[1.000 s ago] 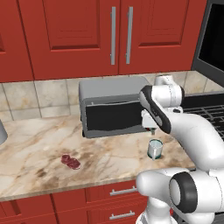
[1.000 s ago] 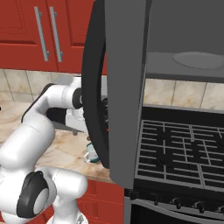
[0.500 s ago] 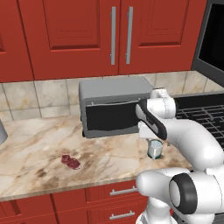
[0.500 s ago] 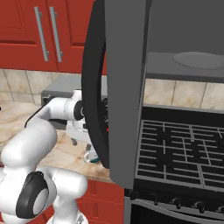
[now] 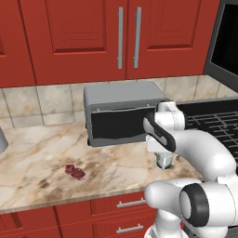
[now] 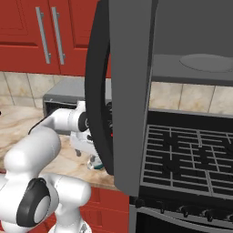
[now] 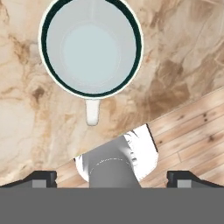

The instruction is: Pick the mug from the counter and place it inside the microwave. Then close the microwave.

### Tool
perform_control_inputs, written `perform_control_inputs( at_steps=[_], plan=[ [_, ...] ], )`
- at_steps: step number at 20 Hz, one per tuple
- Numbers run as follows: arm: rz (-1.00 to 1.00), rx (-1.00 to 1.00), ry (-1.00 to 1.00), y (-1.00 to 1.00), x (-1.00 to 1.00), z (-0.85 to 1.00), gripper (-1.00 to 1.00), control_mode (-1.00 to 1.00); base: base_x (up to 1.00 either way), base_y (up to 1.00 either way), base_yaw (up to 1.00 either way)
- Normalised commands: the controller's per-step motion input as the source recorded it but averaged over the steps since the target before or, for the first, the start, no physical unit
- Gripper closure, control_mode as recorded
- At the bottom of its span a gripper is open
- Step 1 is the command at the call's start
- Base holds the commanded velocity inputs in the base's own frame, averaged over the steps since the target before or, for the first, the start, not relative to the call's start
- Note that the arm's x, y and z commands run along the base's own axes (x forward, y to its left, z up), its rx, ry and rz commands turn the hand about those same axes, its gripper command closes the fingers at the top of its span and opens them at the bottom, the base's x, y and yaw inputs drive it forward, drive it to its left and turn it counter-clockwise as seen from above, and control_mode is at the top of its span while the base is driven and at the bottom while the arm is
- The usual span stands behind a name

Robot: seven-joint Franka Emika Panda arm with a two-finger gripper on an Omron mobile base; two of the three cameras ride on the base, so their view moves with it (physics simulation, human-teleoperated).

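Directly below the gripper (image 7: 111, 177) stands the mug (image 7: 91, 48), upright on the counter (image 7: 175, 52), its mouth facing the hand camera and its handle pointing back toward the fingers (image 7: 41, 178). The fingers stand wide apart, holding nothing, and both tips sit clear of the mug's rim. From the left base view the gripper (image 5: 160, 149) hangs just above the mug (image 5: 164, 160), with the toaster oven (image 5: 122, 112) just behind it. Beside it, toward the stove (image 6: 191, 154), the microwave (image 6: 132, 86) door hangs open.
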Motion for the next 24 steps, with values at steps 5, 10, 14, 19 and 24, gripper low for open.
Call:
perform_control_inputs(
  at_steps=[5,10,14,19,24],
  plan=[
    [0.0,0.0,0.0,0.0,0.0,-0.22,-1.0,-1.0,0.0,0.0,0.0],
    [0.0,0.0,0.0,0.0,0.02,-0.12,-1.0,-1.0,0.0,0.0,0.0],
    [0.0,0.0,0.0,0.0,0.08,-0.14,-1.0,-1.0,0.0,0.0,0.0],
    [0.0,0.0,0.0,0.0,0.07,-0.08,-1.0,-1.0,0.0,0.0,0.0],
    [0.0,0.0,0.0,0.0,0.11,0.0,-1.0,-1.0,0.0,0.0,0.0]
  ],
)
